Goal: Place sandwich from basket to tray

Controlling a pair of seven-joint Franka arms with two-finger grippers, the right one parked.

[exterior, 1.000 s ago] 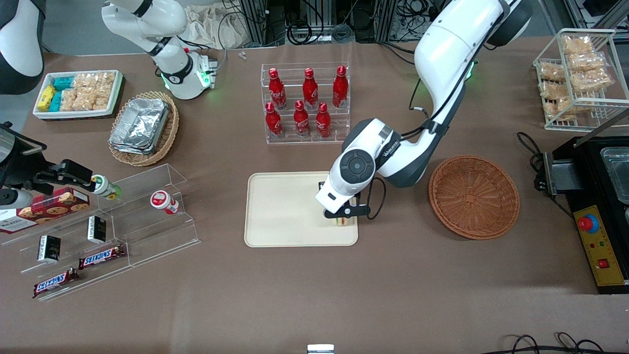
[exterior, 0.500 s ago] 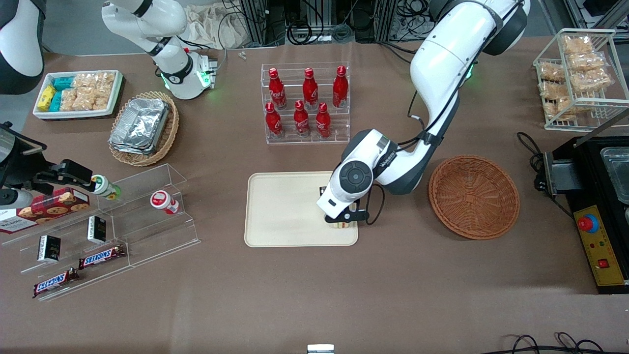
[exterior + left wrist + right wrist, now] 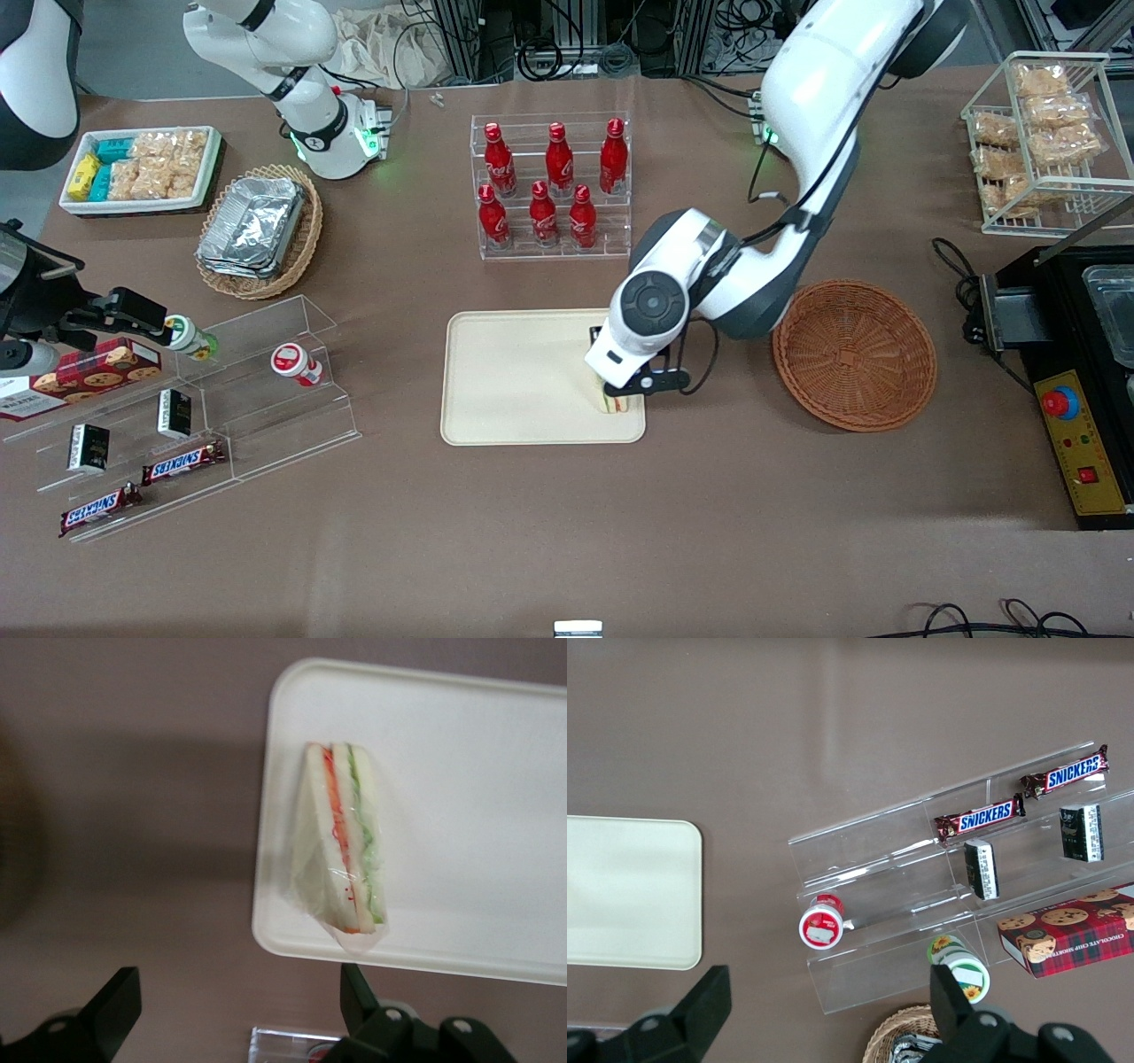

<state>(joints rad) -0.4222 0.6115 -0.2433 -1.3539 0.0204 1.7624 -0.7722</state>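
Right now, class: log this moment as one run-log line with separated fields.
phase: release | gripper: open, above tray's basket-side edge | sandwich: lying on tray, free of fingers | basket: empty

Sandwich (image 3: 344, 843) on tray (image 3: 514, 381); hand (image 3: 239, 1010) above.

front: high, whole table | L wrist: close, down on tray (image 3: 461, 815) | shared: tray (image 3: 514, 381)

My left arm (image 3: 824, 80): glossy white shells, dark grey joint bands, round grey cap on wrist, black cable looping along forearm, green light near base. My gripper (image 3: 633, 387), above tray corner nearest basket: black two-finger hand, dark angular fingers (image 3: 359, 997), metal screw heads
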